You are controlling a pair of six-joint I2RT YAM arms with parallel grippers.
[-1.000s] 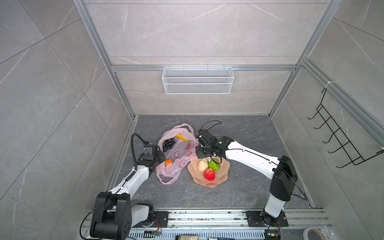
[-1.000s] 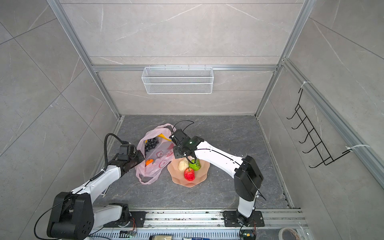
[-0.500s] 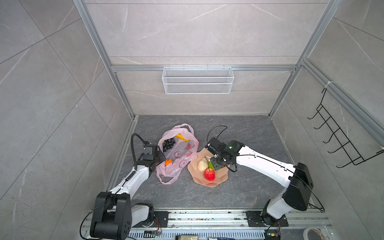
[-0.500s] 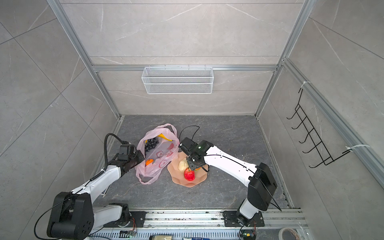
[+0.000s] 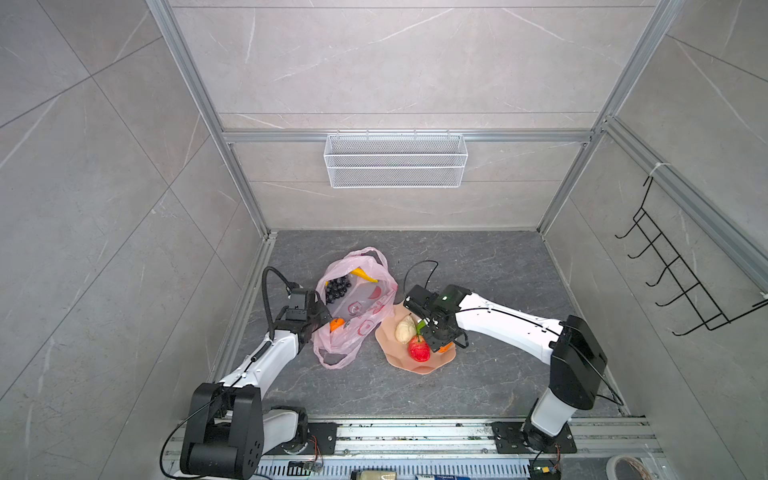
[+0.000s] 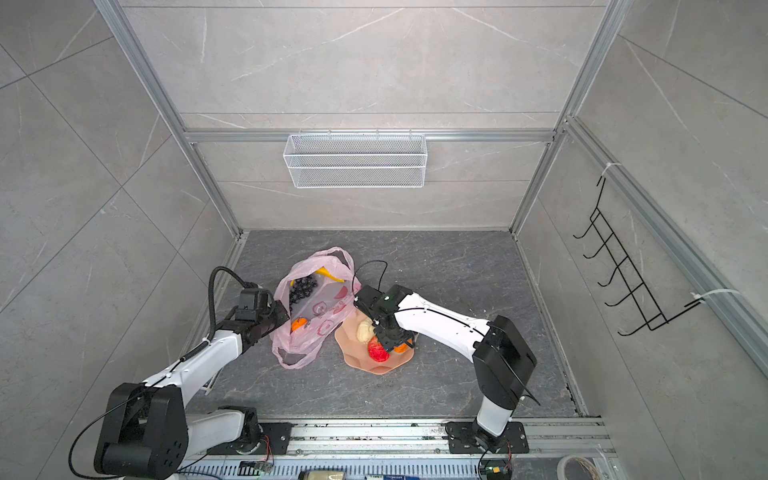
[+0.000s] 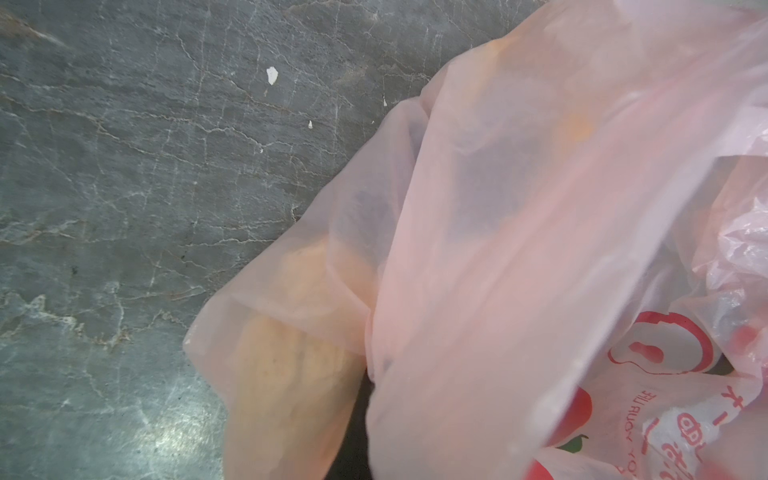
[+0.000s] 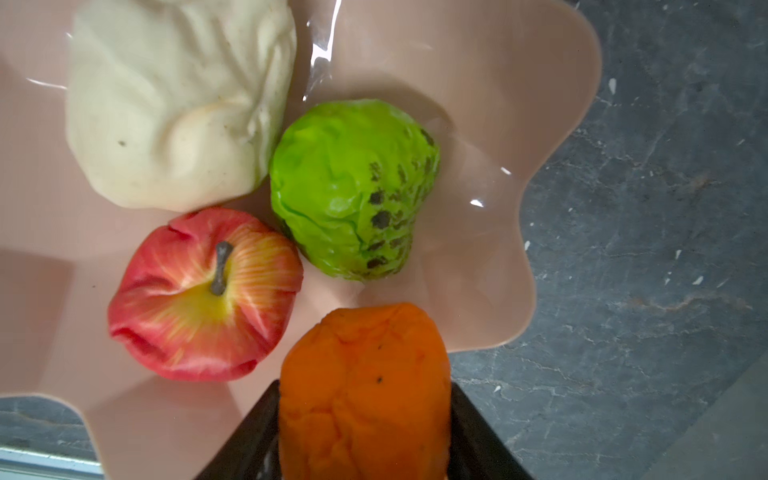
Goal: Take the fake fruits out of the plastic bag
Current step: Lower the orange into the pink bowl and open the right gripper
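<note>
Right gripper [image 5: 439, 337]: clamped on an orange [image 8: 365, 374], low over the peach plate [image 5: 415, 366], frame centre.
Left gripper [image 5: 318, 321]: clenched on the plastic bag [image 5: 365, 307] rim.
In bag: grape bunch [image 5: 337, 287], banana [image 5: 364, 274], second orange [image 5: 337, 323].
Advice: the orange is best released onto bare plate beside the apple [image 8: 205, 291], nothing nudged.

Plastic bag [image 7: 519, 249] film veils the tips of my left gripper [image 5: 323, 321] and blurs tan shapes I cannot name from here. My right gripper [image 5: 439, 341] mostly masks the green fruit [image 8: 353, 187] in both top views; the orange [image 8: 365, 395] runs off-frame.
</note>
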